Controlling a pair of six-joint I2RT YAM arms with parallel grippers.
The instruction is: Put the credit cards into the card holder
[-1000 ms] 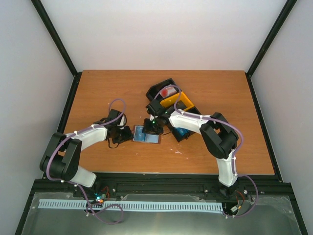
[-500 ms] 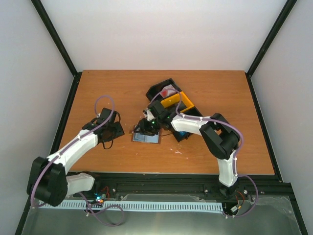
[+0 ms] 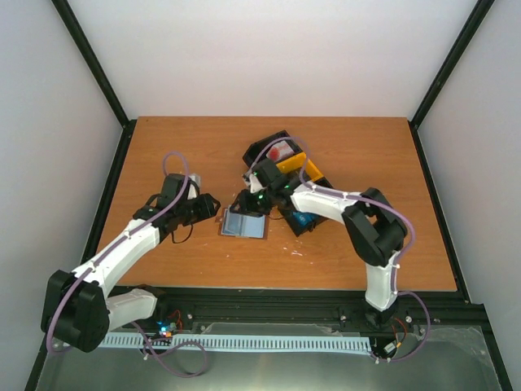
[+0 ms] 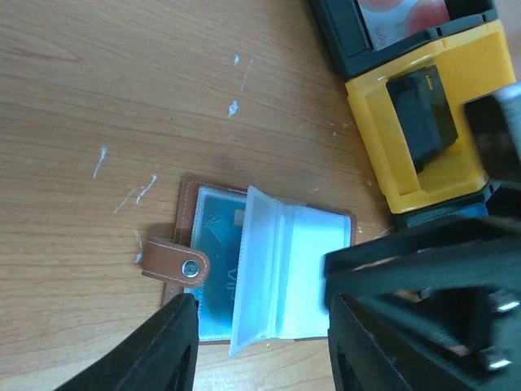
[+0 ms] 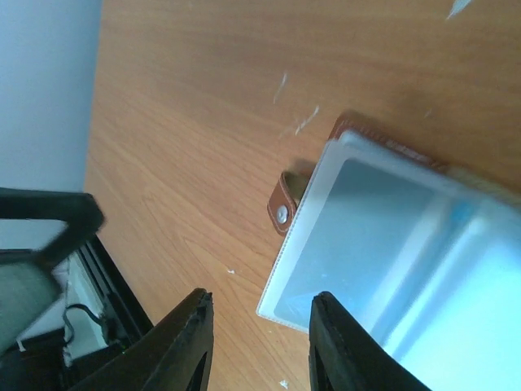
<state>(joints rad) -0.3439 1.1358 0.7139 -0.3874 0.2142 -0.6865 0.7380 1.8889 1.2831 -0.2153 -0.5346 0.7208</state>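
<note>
The card holder [image 3: 244,225] lies open on the table, brown outside with a strap clasp [image 4: 174,261]. A blue credit card [image 4: 207,244] sits in its left pocket, and a clear sleeve page [image 4: 269,269] stands half lifted. My left gripper [image 4: 260,358] is open just left of the holder [image 3: 207,210], nothing between its fingers. My right gripper [image 5: 256,342] is open above the holder's far edge [image 3: 248,200], over the sleeve's free corner [image 5: 293,285] and holding nothing. A dark card [image 4: 419,114] rests in the tray's yellow compartment. A blue one [image 3: 303,220] lies in its near compartment.
The black-and-yellow tray [image 3: 313,173] stands right behind the holder, close to the right arm. Its far black compartment holds a red-and-white card [image 3: 281,151]. Black frame rails edge the table on both sides [image 3: 110,175].
The left gripper drew back from the holder to the left, then came in again toward its left edge. The right gripper lifted off the holder and shifted slightly toward the far side.
</note>
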